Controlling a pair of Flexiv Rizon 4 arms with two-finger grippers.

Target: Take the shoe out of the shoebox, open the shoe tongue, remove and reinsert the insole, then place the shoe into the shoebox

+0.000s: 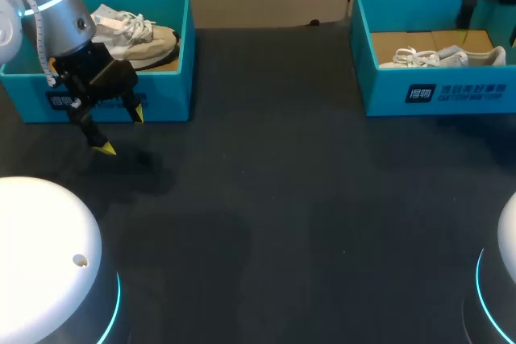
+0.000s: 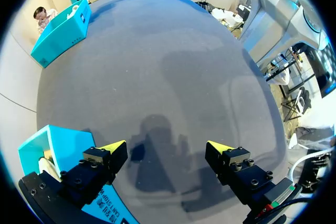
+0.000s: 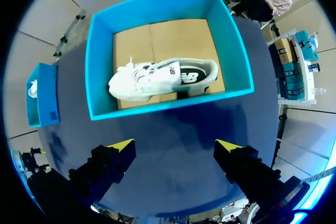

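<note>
We see the dark matte tabletop [image 1: 306, 199] dimly lit from above. Overhead light throws a soft shadow [image 1: 145, 171] just beneath our left gripper [image 1: 122, 130], whose fingers stand apart. Seen from the left wrist, that shadow lies ahead of them, on a surface that looks paler grey. Ahead of our right gripper [image 3: 177, 148], also spread wide, the teal cardboard shoebox [image 3: 100, 77] shades the table along its near wall. The white sneaker [image 3: 157, 80] inside is brightly lit.
</note>
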